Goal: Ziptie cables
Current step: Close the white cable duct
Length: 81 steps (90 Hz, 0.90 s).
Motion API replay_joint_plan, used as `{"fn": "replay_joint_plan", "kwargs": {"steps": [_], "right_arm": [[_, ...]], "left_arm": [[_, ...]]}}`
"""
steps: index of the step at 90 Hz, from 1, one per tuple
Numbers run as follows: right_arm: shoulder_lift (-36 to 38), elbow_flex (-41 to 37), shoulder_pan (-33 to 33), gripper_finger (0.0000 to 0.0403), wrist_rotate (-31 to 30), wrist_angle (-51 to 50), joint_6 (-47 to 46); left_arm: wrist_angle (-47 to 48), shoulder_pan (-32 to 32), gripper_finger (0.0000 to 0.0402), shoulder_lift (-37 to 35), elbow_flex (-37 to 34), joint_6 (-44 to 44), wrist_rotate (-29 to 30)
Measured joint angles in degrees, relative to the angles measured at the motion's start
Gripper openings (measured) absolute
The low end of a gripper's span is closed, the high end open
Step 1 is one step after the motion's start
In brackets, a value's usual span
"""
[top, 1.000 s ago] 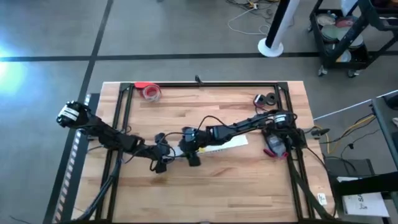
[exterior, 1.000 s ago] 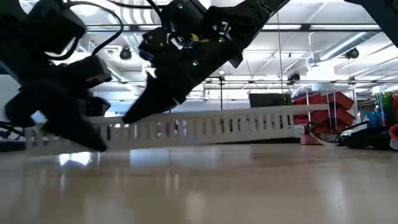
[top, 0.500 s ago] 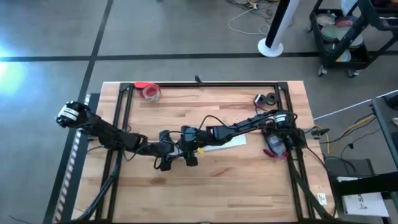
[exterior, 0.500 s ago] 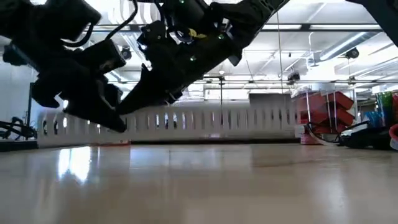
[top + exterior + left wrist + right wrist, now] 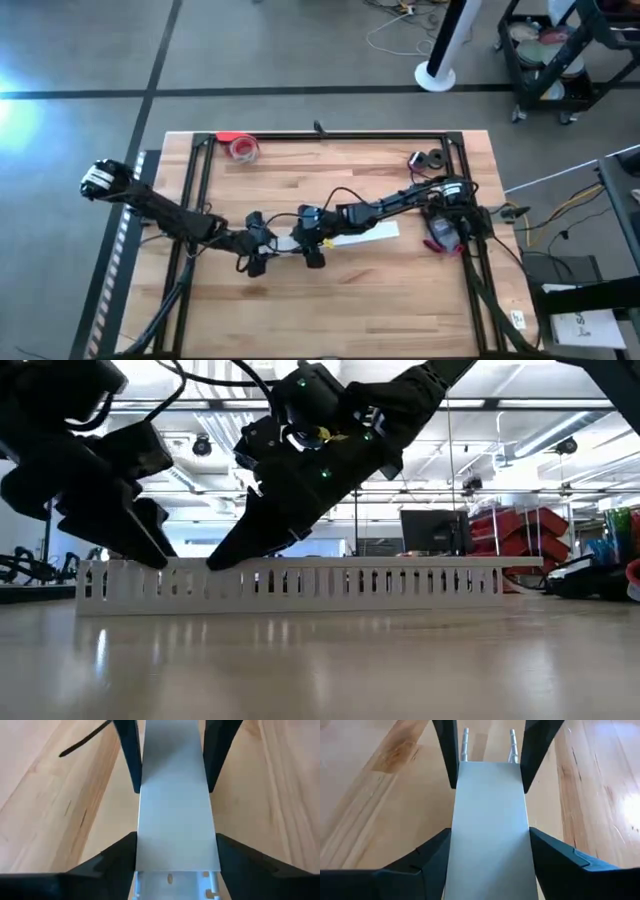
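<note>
Step in hand looks like placing the white slotted plastic cable duct [image 5: 300, 580], not tying yet. No ziptie identifiable in any view.

Doing it well:
- Hold the duct flat and level. Low view shows its bottom edge lying along the light wooden surface [image 5: 300, 310], so no extra downward push needed.
- Squeeze lightly. Thin slotted walls will likely flex or splay under a hard pinch.
- Move both arms together. Hands sit close on the same piece, so any mismatch twists it.
- Let go one hand at a time, lifting straight up so no finger catches a slot tab.
- Next comes a long reach: thin reddish-pink cables [image 5: 438, 236] lie at the right of the surface, beside the right arm's base and well apart from both hands. Individual strands too small to make out.

Pose:
- Left hand [image 5: 175, 840]: arm stretched in low from the left edge toward the middle of the surface, fingers either side of the duct's left end, touching its edges. Reads as clamped across the width.
- Right hand [image 5: 490, 832]: arm stretched in from the right, pointing left along the duct, just beside the left hand and facing it. Fingers pressed on both long edges, grasping the duct as well.
- Low view has both wrists angled steeply down, fingertips at the duct's top edge near its left end.
- Rest of the duct runs right, under the right forearm.
</note>
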State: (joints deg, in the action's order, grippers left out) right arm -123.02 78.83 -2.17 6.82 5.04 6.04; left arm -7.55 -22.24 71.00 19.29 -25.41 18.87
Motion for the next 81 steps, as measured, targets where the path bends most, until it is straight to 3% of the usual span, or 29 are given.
{"fn": "replay_joint_plan", "kwargs": {"steps": [28,54,69,81], "right_arm": [[0.0,-0.1,0.6,0.0223,1.8,-0.1,0.1],[0.1,-0.3,1.0,0.0221,1.2,-1.1,-0.6],[0.0,-0.4,1.2,0.0227,1.1,-1.0,-0.6],[0.0,-0.5,1.5,0.0223,1.8,-1.0,-0.3]], "left_arm": [[1.6,-1.6,0.0238,-1.8,0.5,-0.1,0.2],[24.4,-2.7,0.0236,-7.3,10.0,-1.8,-2.1],[28.2,-8.0,0.0225,-10.2,10.6,-8.9,-0.1],[29.9,-12.9,0.0212,-12.6,10.4,-14.0,6.1]]}}
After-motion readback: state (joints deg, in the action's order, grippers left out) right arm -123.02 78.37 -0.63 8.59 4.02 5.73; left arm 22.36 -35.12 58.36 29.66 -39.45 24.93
